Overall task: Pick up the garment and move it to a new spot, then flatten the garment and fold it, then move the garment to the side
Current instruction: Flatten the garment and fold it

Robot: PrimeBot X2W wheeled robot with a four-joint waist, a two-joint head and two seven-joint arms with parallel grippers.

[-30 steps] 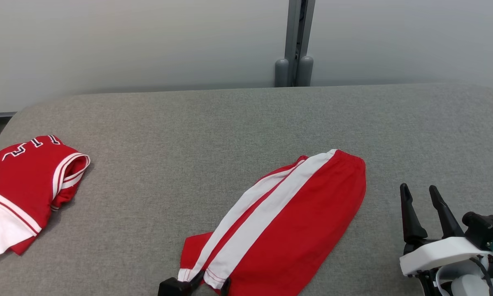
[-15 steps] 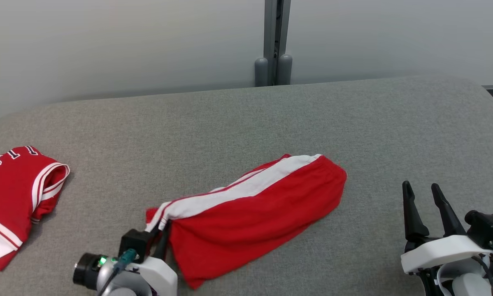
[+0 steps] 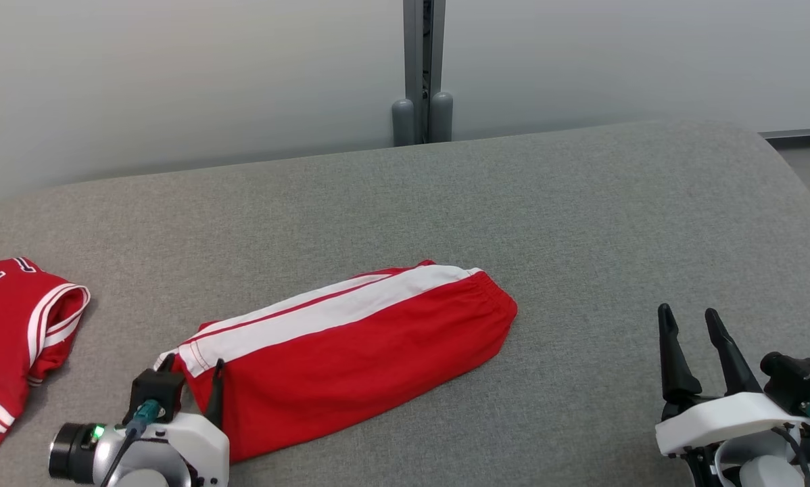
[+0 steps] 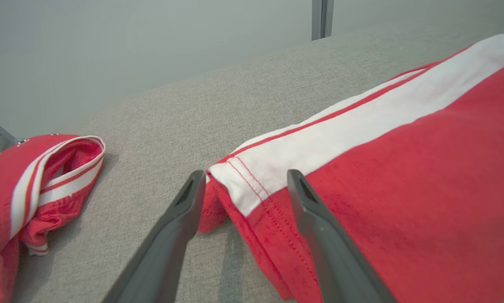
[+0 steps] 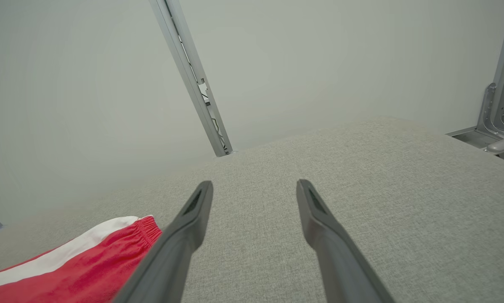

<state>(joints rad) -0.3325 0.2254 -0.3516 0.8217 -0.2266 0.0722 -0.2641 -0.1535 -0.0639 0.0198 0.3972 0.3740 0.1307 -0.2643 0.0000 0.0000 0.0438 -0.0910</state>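
**Operator A:** What do we log for the work area?

**Operator B:** We log a wide grey fabric-covered surface (image 3: 581,223). A pale wall (image 3: 175,81) stands behind it, and a grey metal post (image 3: 423,61) rises at its far edge.

**Operator A:** Where do we place the garment?

**Operator B:** The garment (image 3: 351,358) is red cloth folded into a long strip, with a broad white band and a thin red stripe along its far side. It lies flat on the near middle of the surface, and its gathered end points right.

**Operator A:** Anything else on the surface?

**Operator B:** A smaller red top (image 3: 6,318) with a white-edged armhole lies bunched at the left, apart from the garment.

**Operator A:** And the gripper states?

**Operator B:** The left gripper (image 3: 193,362) is released. Its dark fingers are spread to either side of the garment's white hemmed corner. The right gripper (image 3: 686,312) is also released, fingers apart, at the lower right over bare grey fabric, well apart from the garment.
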